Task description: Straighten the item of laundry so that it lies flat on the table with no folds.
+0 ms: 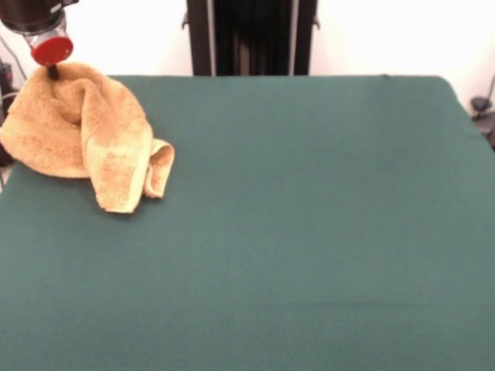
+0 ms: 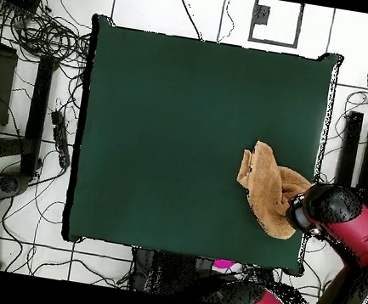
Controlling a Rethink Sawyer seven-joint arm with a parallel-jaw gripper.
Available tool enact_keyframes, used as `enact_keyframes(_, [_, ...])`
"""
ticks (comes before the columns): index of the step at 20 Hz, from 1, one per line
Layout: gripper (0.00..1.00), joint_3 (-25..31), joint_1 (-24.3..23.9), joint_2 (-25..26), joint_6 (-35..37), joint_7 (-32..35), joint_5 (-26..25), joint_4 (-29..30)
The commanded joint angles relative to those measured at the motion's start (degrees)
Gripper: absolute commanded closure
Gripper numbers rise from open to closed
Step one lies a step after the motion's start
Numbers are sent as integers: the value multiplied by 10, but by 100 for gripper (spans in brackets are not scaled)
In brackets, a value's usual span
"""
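towel (image 1: 85, 131): bunched and draped in folds at the table (image 1: 309, 232) corner — front view's top left, overhead's right edge near the robot's side
gripper (image 1: 52, 72): directly over the towel's top peak, tip touching or buried in the cloth; closed, pinching the towel
arm: comes in from outside the table's side edge, wrist above the cloth
progress: early, nothing flat yet — one lobe curls under, layers overlap
left: lift or drag the cloth out, spread every fold, ideally further onto the table
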Motion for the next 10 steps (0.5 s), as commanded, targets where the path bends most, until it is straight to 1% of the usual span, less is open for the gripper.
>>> enact_keyframes(1, [100, 81, 29, 18, -13, 100, 36, 48])
enact_keyframes(2, [100, 80, 35, 12, -9, 108, 41, 52])
enact_keyframes(5, [100, 120, 34, -15, 14, 119, 95, 78])
enact_keyframes(6, [100, 123, 38, -19, 28, 129, 109, 79])
enact_keyframes(7, [100, 118, 50, -22, 37, 141, 116, 76])
enact_keyframes(9, [100, 98, 76, -27, 83, 169, 122, 63])
enact_keyframes(10, [100, 87, 90, -28, 89, 177, 121, 57])
